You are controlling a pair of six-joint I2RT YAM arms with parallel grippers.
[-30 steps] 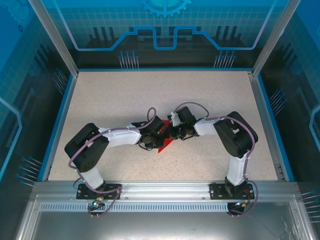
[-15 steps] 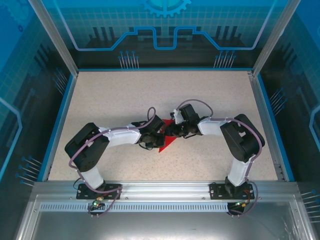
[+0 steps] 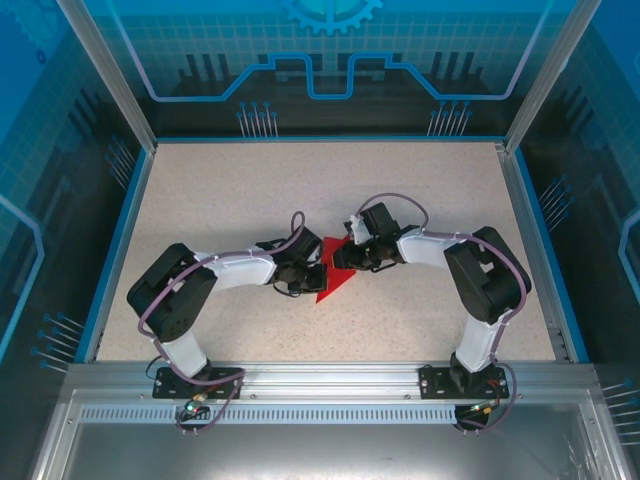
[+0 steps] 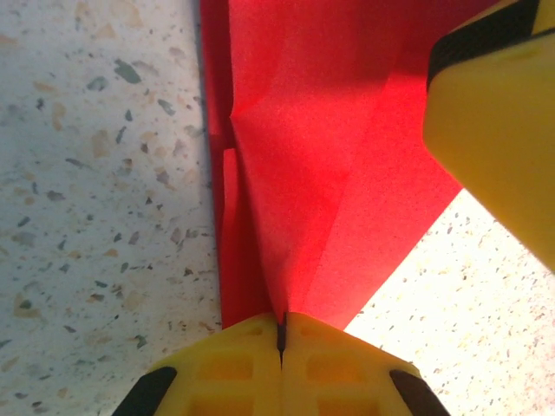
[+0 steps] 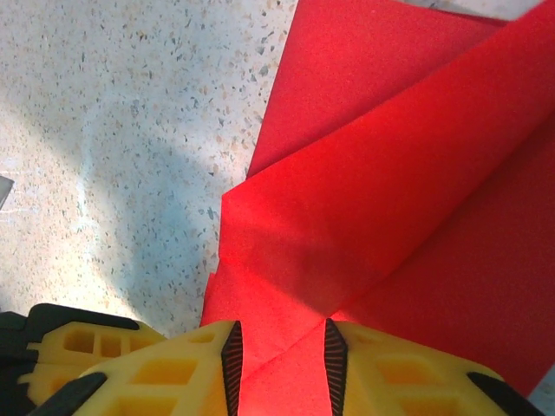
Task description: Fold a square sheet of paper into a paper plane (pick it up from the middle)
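The red square sheet of paper [image 3: 333,281], already creased to a near-pointing tip, lies at the middle of the table [image 3: 220,200]. The left gripper [image 4: 281,333] is clenched on its folded edge. The right gripper [image 5: 282,347] stands parted, the paper loose between its jaws. Best practice, on this showing: hold the left pinch steady while the right re-seats squarely along the crease.

- The right pincer [image 5: 279,351] has parted its jaws over the red paper [image 3: 334,281].
- The left pincer [image 4: 280,334] has pinched fully shut on it.
- The right arm's elbow [image 3: 487,275] has swung toward 3 o'clock.
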